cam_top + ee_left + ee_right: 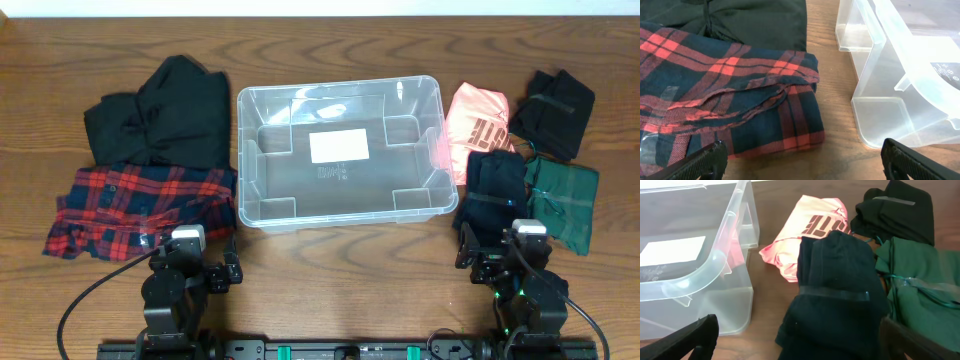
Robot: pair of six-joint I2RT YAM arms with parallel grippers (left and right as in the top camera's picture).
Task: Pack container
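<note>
Wooden table (340, 280), brown grain. Clear container (340, 215) at centre. Left of it: black garment (165, 115) at far side, red plaid shirt (135, 205) nearer, edges overlapping. Right of it: pink garment (478, 120) just beside wall, dark folded garment (495, 185) overlapping pink one, green garment (562, 195) beside that, black bundle (552, 100) at far right.

Brown wooden table (330, 270) (pale wall beyond)

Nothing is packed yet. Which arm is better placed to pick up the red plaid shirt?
Left. The red plaid shirt lies left of the empty container, directly ahead of the left gripper, its jaws open. The right gripper sits on the container's right side, by a dark bundle.
</note>
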